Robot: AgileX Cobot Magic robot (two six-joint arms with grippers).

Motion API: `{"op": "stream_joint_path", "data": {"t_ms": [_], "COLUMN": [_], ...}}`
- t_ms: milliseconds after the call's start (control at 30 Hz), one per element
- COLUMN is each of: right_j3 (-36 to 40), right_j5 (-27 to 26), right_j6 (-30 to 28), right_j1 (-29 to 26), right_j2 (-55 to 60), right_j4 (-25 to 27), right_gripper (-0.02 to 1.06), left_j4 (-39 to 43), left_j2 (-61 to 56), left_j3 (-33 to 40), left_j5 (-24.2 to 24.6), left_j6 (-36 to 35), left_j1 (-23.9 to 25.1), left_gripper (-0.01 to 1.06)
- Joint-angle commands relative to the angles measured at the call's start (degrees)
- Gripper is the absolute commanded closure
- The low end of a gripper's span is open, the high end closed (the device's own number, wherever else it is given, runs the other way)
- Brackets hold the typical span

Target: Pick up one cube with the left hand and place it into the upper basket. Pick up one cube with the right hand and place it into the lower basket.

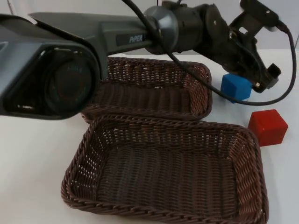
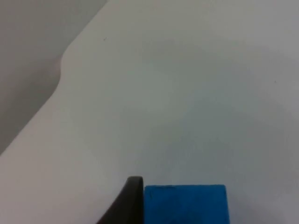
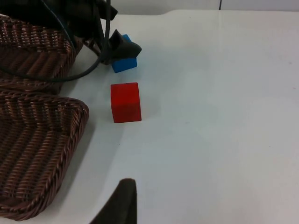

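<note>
A blue cube point(image 1: 235, 87) rests on the white table just right of the upper basket point(image 1: 154, 93). My left arm reaches across that basket, and my left gripper point(image 1: 265, 77) is down at the cube, right against it. From the left wrist the blue cube point(image 2: 185, 204) is very close, pressed against black gripper material. A red cube point(image 1: 267, 127) sits nearer the front, beside the lower basket point(image 1: 163, 196). In the right wrist view my right gripper point(image 3: 122, 205) waits over bare table, well short of the red cube point(image 3: 125, 102) and the blue cube point(image 3: 124, 64).
Both wicker baskets hold nothing. The lower basket's rim point(image 3: 70, 140) lies close to the red cube. The left arm's body point(image 1: 51, 74) hangs over the upper basket. White table point(image 3: 219, 116) stretches away beyond the cubes to its edge point(image 2: 56, 79).
</note>
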Motion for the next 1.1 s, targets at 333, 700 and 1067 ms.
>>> {"op": "stream_joint_path", "data": {"t_ms": [333, 700, 1067], "right_j3": [0.2, 0.2, 0.2], "right_j5": [-0.4, -0.4, -0.4], "right_j6": [0.0, 0.0, 0.1], "right_j1": [-0.3, -0.3, -0.3], "right_j2": [-0.2, -0.2, -0.2], "right_j4": [0.2, 0.2, 0.2], "right_gripper": [-0.01, -0.01, -0.01], "left_j4": [1.7, 1.8, 1.8], "left_j2": [3.6, 4.3, 5.1], "left_j3": [-0.3, -0.3, -0.3], "left_j5": [-3.7, -5.7, -5.8], "left_j6": [0.7, 2.2, 3.0], "left_j1": [-0.3, -0.2, 0.5], "left_gripper": [0.0, 0.0, 0.0]}}
